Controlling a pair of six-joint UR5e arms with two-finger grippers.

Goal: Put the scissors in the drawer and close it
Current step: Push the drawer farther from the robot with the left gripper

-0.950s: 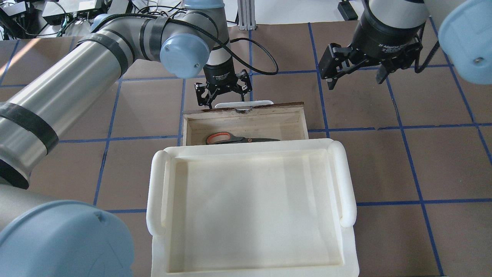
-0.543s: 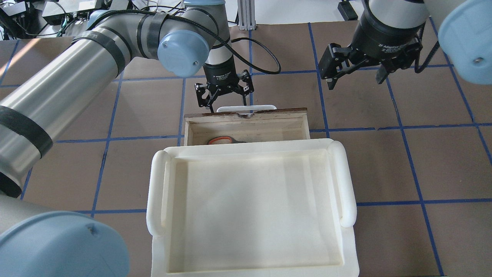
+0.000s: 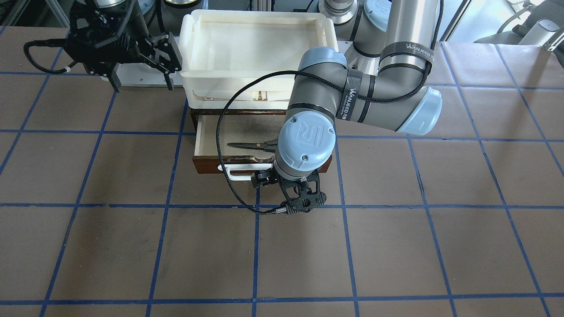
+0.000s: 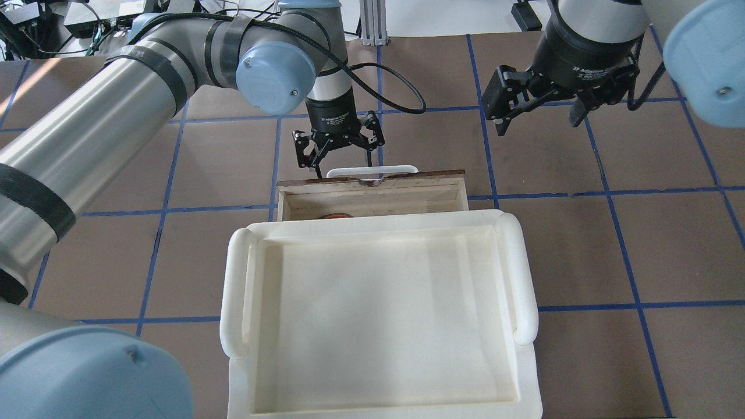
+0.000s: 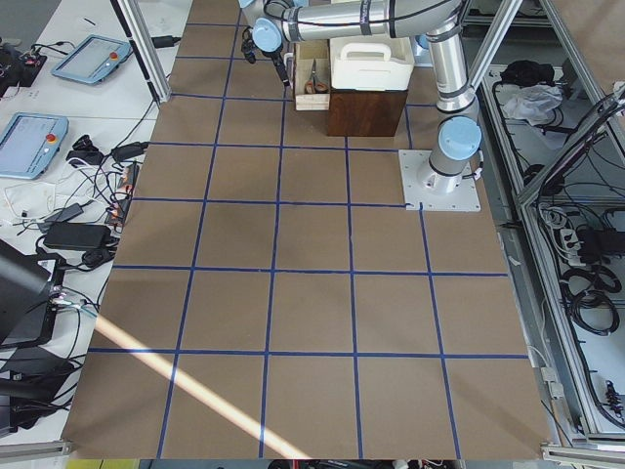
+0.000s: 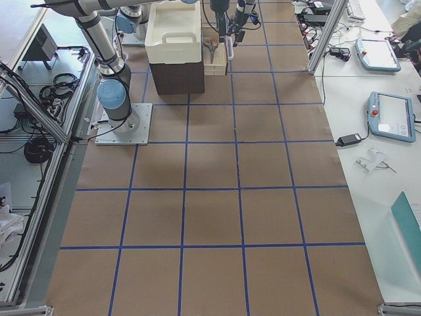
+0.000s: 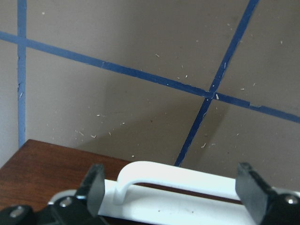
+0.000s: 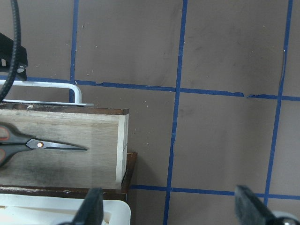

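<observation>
The small scissors (image 3: 250, 144), with thin dark blades and grey handles lined orange-red, lay flat on the pale plywood floor of the shallow drawer (image 3: 198, 136), blades parallel to its dark reddish-brown front. In the overhead view only an orange sliver showed at centre, under the bin's rim. The drawer stood partly open. The left gripper (image 4: 343, 160) hung at the drawer's white wire bar handle (image 4: 372, 169), jaws spread wide along the length of the bar and holding nothing; contact with the front could not be confirmed.

Probable hazards:
- A push applied left of the handle's middle could skew the drawer in its dark wooden cabinet (image 5: 366, 112) and jam it short of closing.
- The open jaws could ride up over the front's edge and slip off.
- The black cable (image 3: 224, 149) looping from the left wrist crossed the drawer's left end in the front-facing view and might catch on the handle.

Containers: the drawer held only the scissors. The cream-white plastic bin (image 4: 233, 291) on top of the cabinet appeared empty.

The right gripper (image 4: 538, 119), at upper right of the overhead view, hovered over the brown, blue-taped tabletop (image 4: 582, 250), jaws wide and empty.
</observation>
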